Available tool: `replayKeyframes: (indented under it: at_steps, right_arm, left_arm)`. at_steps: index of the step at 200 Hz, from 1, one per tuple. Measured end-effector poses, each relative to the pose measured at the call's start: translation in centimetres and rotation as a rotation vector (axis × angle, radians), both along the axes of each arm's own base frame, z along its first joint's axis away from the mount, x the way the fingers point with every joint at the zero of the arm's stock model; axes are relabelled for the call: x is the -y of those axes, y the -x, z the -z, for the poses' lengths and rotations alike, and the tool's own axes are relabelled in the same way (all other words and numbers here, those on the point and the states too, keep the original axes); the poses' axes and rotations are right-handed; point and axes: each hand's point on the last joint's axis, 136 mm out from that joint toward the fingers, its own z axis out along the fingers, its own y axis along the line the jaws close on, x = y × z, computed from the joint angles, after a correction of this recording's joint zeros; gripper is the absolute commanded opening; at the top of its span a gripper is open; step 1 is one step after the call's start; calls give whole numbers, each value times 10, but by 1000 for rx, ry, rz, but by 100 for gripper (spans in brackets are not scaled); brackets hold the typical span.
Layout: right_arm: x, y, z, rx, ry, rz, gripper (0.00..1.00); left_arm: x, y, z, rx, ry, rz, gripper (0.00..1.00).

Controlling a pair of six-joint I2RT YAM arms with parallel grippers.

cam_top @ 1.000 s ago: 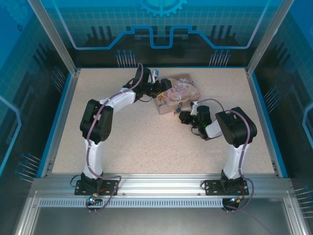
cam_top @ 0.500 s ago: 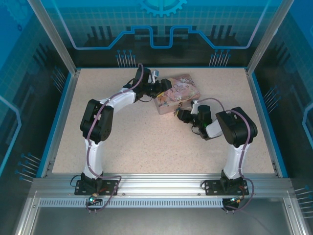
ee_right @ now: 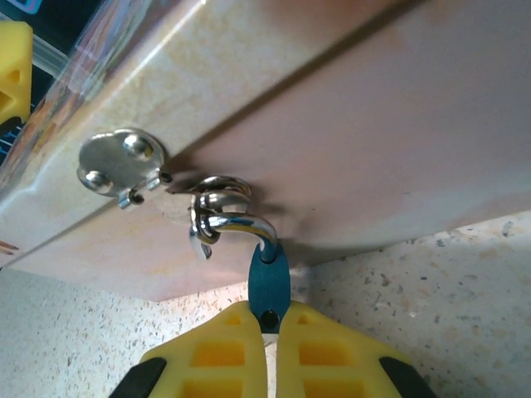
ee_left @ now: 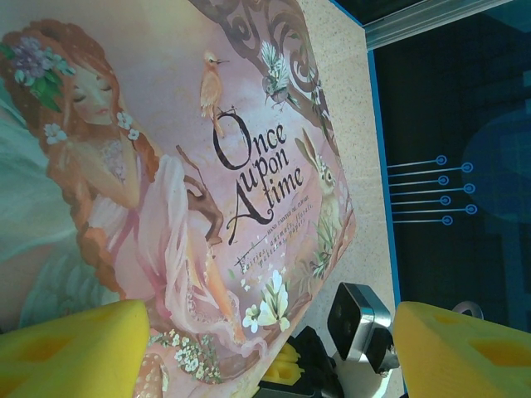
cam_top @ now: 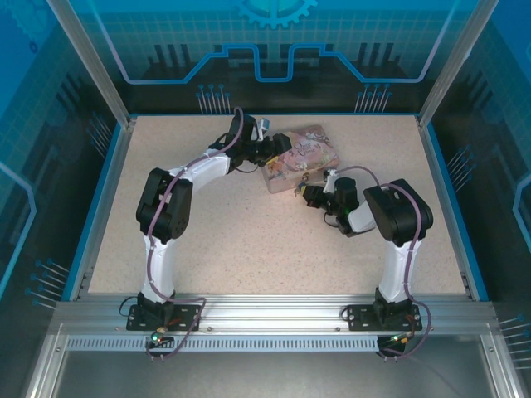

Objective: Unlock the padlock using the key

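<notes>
Right wrist view, right gripper (ee_right: pixel 270 325) pinching tiny blue silver-shackled padlock (ee_right: pixel 270 282) hooked on pink illustrated tin box (ee_right: pixel 373 124), left gripper (ee_left: pixel 270 352) jaws spread wide above it

I see the box (cam_top: pixel 303 153) lying far-centre on the table (cam_top: pixel 249 240); my left gripper (cam_top: pixel 275 152) sits over its left end. My right gripper (ee_right: pixel 270 332) is at the box's near wall; the padlock (ee_right: pixel 269 283) hangs from that wall's loop (ee_right: pixel 217 207), between the gripper's fingers (ee_right: pixel 224 348).
</notes>
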Motion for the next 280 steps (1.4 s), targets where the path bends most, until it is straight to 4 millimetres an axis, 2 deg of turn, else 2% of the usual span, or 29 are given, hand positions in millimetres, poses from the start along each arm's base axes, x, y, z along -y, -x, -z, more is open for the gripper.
replayKeyframes:
  at_steps: [56,114,234,280]
  right_arm:
    - [5,2,-4,-25,-73,18,2]
    - [22,-3,-7,-55,-148,87,2]
    - [28,-14,-7,-151,-228,133,2]
    - [39,-16,-12,-167,-282,127,2]
  left_arm:
    - [0,0,0,1,-2,-3,78]
    - [0,0,1,-1,-3,-2,78]
    - [1,1,6,50,11,6,78]
    - [5,3,8,72,-9,20,78]
